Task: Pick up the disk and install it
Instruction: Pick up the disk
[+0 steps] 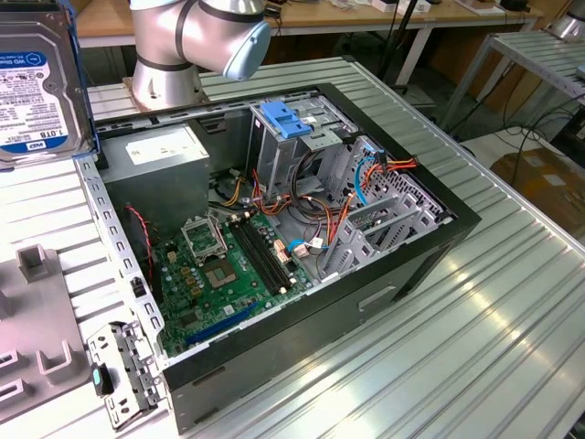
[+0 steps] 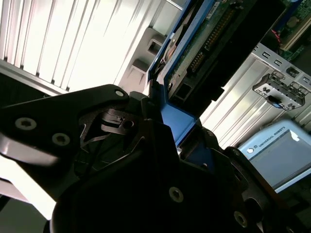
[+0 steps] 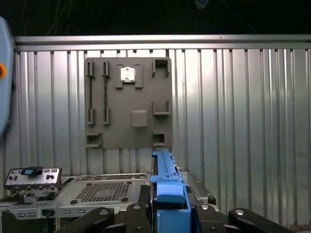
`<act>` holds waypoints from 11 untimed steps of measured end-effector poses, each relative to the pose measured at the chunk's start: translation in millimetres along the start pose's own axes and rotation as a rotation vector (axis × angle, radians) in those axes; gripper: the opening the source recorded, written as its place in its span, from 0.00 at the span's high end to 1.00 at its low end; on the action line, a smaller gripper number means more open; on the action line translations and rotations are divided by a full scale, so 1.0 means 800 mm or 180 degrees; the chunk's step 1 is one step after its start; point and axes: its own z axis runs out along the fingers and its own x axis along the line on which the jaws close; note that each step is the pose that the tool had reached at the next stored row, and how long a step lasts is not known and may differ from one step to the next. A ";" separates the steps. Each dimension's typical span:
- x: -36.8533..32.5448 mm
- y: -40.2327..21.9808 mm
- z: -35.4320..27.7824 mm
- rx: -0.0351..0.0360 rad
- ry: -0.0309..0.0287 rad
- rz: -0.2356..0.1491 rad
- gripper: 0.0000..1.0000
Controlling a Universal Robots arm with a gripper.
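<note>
gripper clenched on the disk at its blue carrier end; disk aloft beside the open computer case

Jaws tight on the disk

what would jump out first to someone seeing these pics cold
First, the open computer case in the middle of the exterior view, with its green motherboard laid bare. Next, the disk, held in the air at the top of the exterior view's left with its label facing the camera. In the first wrist view the gripper is shut on the disk's blue carrier end.
</note>
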 end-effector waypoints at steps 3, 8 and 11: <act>0.0001 -0.0039 0.0000 0.0000 0.0000 0.0001 0.63; 0.0001 -0.0123 -0.0001 0.0000 0.0000 0.0002 0.63; 0.0002 -0.0167 -0.0002 0.0000 0.0000 0.0002 0.63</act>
